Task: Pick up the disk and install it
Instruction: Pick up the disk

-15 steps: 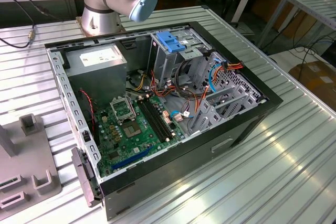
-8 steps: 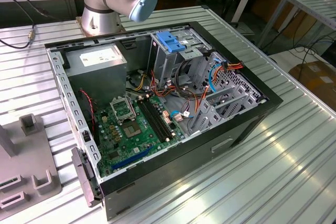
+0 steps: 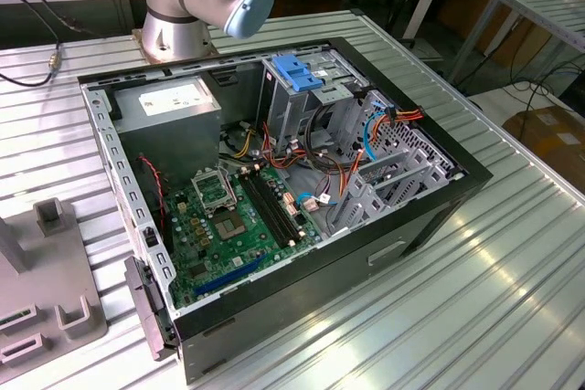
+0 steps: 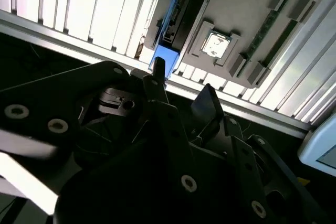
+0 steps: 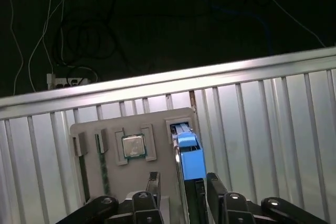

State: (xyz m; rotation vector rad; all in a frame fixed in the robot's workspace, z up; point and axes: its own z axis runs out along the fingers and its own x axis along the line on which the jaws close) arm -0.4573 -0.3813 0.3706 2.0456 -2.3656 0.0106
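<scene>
First wrist view, disk (image 5: 190, 156) standing on edge in grey tray (image 5: 131, 120) slot, blue carrier edge toward camera, gripper (image 5: 184, 177) fingers spread, straddling disk

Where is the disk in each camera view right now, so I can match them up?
Exterior view: the grey fixture plate that holds it lies at the exterior view's lower left, cut by the frame edge.
First wrist view: the disk stands on edge in the plate's slot, beside the processor chip.
Second wrist view: the disk shows edge-on, blue end toward the gripper.
Shared landmark: the grey fixture plate.
</scene>
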